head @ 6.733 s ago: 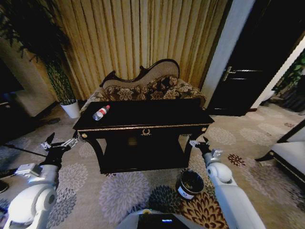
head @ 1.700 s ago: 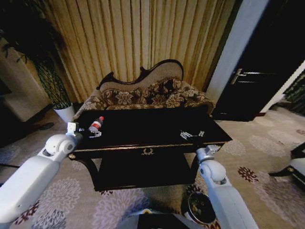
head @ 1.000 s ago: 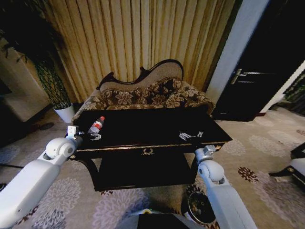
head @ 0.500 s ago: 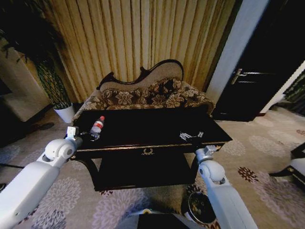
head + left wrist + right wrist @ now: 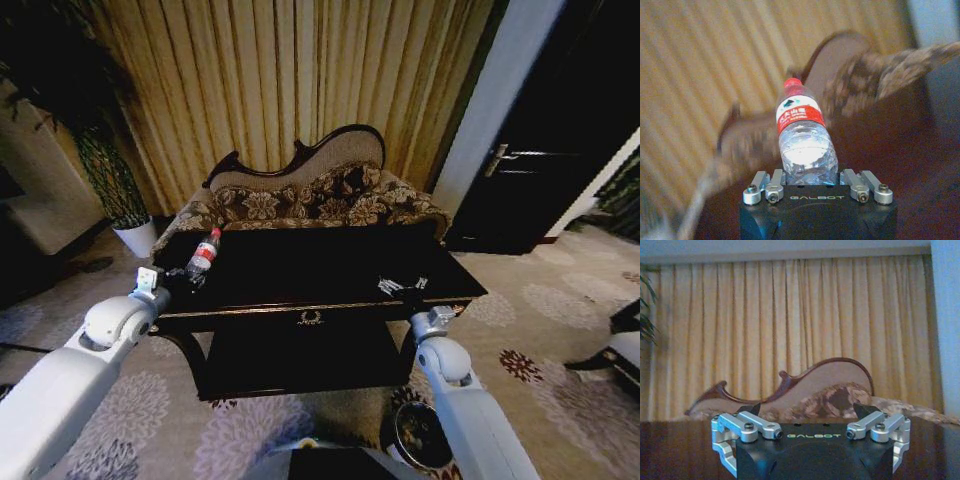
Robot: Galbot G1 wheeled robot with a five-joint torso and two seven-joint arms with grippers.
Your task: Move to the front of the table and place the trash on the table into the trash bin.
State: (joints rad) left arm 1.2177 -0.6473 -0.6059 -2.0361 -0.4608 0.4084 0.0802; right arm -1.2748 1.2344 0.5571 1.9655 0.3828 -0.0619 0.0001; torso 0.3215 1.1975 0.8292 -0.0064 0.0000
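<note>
A clear plastic bottle with a red label and red cap is the trash, and my left gripper is shut on its lower end. It is held tilted up over the left end of the dark table. From the left wrist, the bottle sticks out between the closed fingers of the left gripper. My right gripper hovers open over the table's right front edge; the right gripper holds nothing. The trash bin stands on the carpet at the table's right front, partly behind my right arm.
A floral sofa sits directly behind the table, in front of gold curtains. A white plant pot stands on the floor at the left. At the right are a dark door and a chair's edge.
Since 6.7 s ago the camera has come closer to the table. My left gripper closed on the bottle and, over the last second, raised it off the tabletop. The right gripper has risen and moved over the table.
</note>
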